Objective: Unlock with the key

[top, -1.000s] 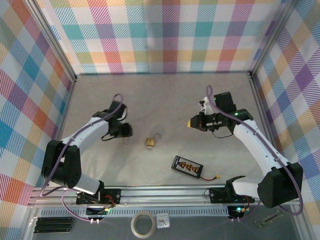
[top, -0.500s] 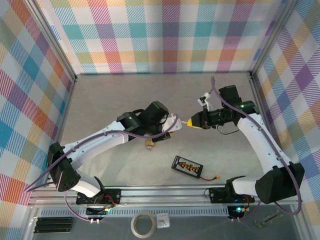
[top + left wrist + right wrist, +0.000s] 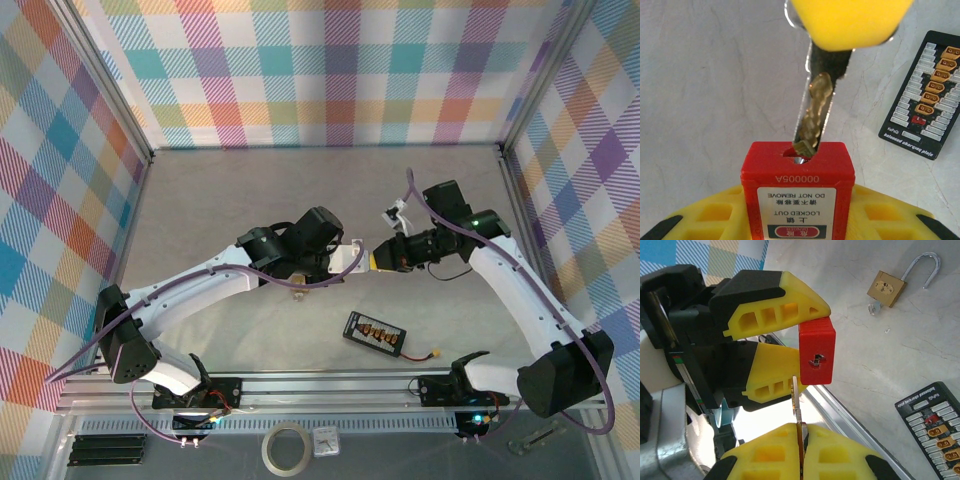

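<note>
My left gripper (image 3: pixel 797 222) is shut on a red safety padlock (image 3: pixel 797 185), its keyhole end facing away from the wrist. My right gripper (image 3: pixel 801 440) is shut on a brass-coloured key (image 3: pixel 797 400) that points at the padlock (image 3: pixel 816 352). In the left wrist view the key (image 3: pixel 815 112) has its tip at the mouth of the keyhole, and nearly the whole blade is still outside. Seen from above, the left gripper (image 3: pixel 350 258) and the right gripper (image 3: pixel 378 258) meet tip to tip over the middle of the table.
A small brass padlock (image 3: pixel 886 288) with its shackle open lies on the table partly under the left wrist. A black charger board (image 3: pixel 375 333) with orange connectors lies near the front rail. Checked walls close in the table on three sides.
The left arm has swung from the left side to the middle. The left gripper has come right with the padlock, closing the gap until the key tip reaches the red padlock.
</note>
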